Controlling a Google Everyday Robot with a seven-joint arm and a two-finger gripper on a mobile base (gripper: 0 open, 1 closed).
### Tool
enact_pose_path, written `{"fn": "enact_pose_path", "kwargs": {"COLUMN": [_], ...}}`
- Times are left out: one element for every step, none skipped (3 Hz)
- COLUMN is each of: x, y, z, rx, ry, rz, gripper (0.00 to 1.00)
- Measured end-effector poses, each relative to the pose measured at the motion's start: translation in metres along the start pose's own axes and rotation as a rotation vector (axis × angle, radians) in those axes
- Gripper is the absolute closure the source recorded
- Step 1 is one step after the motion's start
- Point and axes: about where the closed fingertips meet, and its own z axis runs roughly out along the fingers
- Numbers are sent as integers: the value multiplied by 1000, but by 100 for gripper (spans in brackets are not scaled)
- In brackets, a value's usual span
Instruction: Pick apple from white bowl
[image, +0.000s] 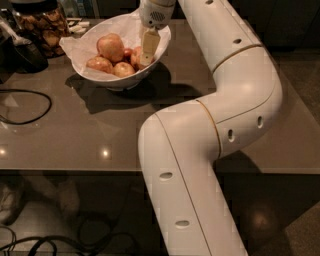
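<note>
Where the white arm (220, 115) doubles back over the table, the gripper (145, 59) hangs pointing down inside the white bowl (102, 78), towards its right side. Whether it is spread or pressed together cannot be told from this angle. The apple (135, 56), pinkish-red with orange-yellow patches, lies in the bowl just left of the gripper and is partly hidden by it. I cannot tell whether the two touch.

A larger, paler apple (111, 46) sits highest in the pile, and a small deep-red one (128, 52) is wedged between it and the task's apple. Two more apples (99, 64) lie along the near side. Crumpled white paper (75, 46) lines the bowl and spills over its left rim.

The bowl stands on a glossy grey-brown tabletop (75, 135) that carries small bright reflections and the bowl's dark shadow. A black cable (42, 107) loops across the table's left part. At the far left corner is a glass jar (35, 25) of brown crisp pieces; any label on it is too dim to read. Below the table edge the floor is dark, with more cables (60, 241) lying on it.
</note>
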Motion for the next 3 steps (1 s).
{"fn": "enact_pose_path", "kwargs": {"x": [-2, -3, -7], "y": [-1, -1, -2], "z": [2, 1, -2], "rx": [1, 4, 10], "ry": [15, 33, 45], "rz": [-14, -24, -39], "gripper": [31, 30, 28]}}
